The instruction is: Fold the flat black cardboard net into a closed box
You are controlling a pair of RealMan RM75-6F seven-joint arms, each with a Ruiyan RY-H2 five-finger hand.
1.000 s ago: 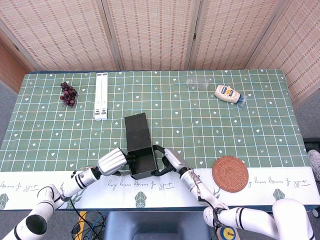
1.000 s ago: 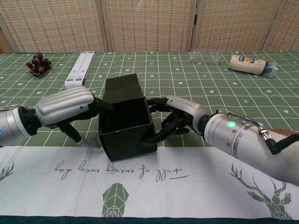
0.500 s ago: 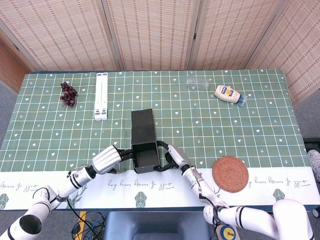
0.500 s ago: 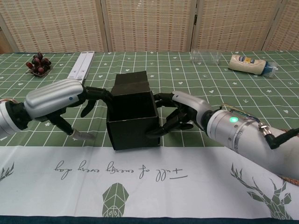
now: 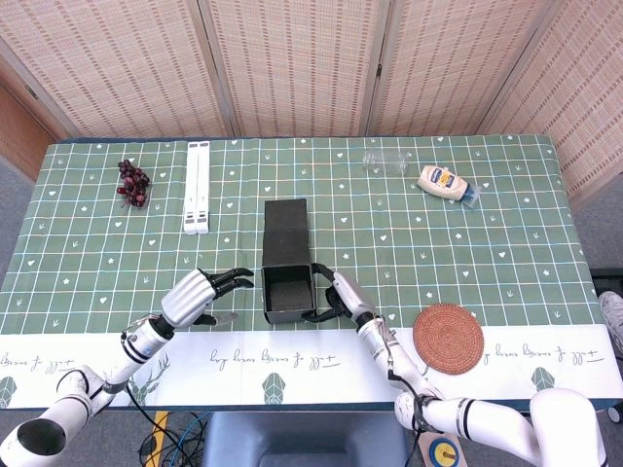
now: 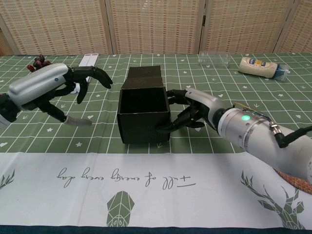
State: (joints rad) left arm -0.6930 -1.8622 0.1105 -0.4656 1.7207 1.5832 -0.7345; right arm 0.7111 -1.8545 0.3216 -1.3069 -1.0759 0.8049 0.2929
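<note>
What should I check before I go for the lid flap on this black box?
1. Walls of the black box standing: ok.
2. Lid flap free, lying back on the far side: ok.
3. Right hand steadying the box: ok, fingers against its right wall.
4. Left hand free: ok, off the box, holding nothing.
5. Bottom flaps locked: cannot tell.
6. Box closed: not ok, top open.

1. The table [image 5: 487, 253] is seen from high above in the head view, whole.
2. It is viewed low and close in the chest view, facing the screens [image 6: 156, 24].
3. The black box [image 5: 289, 292] is shared.
</note>
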